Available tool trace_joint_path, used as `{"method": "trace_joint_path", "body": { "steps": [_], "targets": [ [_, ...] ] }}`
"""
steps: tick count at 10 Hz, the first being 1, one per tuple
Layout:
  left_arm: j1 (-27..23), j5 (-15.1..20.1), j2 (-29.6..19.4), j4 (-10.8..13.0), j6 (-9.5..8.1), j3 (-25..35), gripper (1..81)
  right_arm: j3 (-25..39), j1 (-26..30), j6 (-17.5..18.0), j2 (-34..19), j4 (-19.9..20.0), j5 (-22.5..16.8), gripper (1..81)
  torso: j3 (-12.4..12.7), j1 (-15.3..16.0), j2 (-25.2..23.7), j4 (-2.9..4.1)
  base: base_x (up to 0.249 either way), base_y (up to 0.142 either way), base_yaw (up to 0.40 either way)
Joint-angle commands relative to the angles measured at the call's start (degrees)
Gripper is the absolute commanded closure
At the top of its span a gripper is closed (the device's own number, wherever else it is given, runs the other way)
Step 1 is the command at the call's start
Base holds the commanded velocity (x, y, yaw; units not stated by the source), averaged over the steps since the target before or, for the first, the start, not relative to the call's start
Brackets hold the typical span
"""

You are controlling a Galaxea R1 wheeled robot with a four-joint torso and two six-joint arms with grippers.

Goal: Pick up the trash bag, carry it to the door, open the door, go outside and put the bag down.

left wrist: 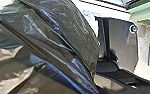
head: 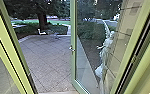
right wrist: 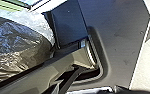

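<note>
The paved yard [head: 46,60] is the biggest thing in the head view, its slabs laid out in a grid of joints and reaching back to a strip of planting. The light green door frame [head: 9,47] stands on both sides of the way out. The glass door [head: 74,67] is open, turned on its right-hand side, with a free gap to its left leading straight onto the paving. A pale wall with straight joints [head: 121,47] shows in or through the glass; which of the two, I cannot tell.

Past the paving rises a dark tree [head: 42,21] with low bushes [head: 53,28] around its foot and bright green lawn behind.

The trash bag [left wrist: 66,32], black, shiny and creased, bulges large in the left wrist view and appears again in the right wrist view, near the robot's own dark plate [right wrist: 116,37]. Whether it hangs or rests on something cannot be made out. I cannot tell whether the left end effector or the right end effector is open, closed or gripping the bag.

Smaller still are a whitish upright shape [head: 104,53] in the glass, too blurred to name, a white chair [head: 41,32] near the planting, and the metal door handle [head: 72,48].
</note>
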Motion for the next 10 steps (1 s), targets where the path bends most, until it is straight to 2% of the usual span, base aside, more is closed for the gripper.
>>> {"method": "trace_joint_path", "body": {
  "steps": [1, 7, 10],
  "targets": [
    [-2.9, 4.1, -0.4, 0.3, 0.25, 0.2, 81.1, 0.5, 2.3, 0.1, 0.4, 0.6, -3.6, 1.0, 0.0, 0.0, 0.0, 0.0, 0.0, 0.0, 0.0],
    [-2.7, 4.1, 0.8, 0.6, 0.25, 0.1, 81.1, 0.5, 2.2, 0.0, 0.4, 0.3, -3.6, 1.0, 0.0, 0.0, 0.0, 0.0, 0.056, 0.0, 0.0],
    [-2.6, 4.2, 1.2, 0.6, 0.25, -0.6, 81.1, -2.3, 1.5, 0.0, 1.8, -0.1, -3.6, 1.0, 0.0, 0.0, 0.0, 0.0, 0.068, 0.0, 0.0]
  ]
}}
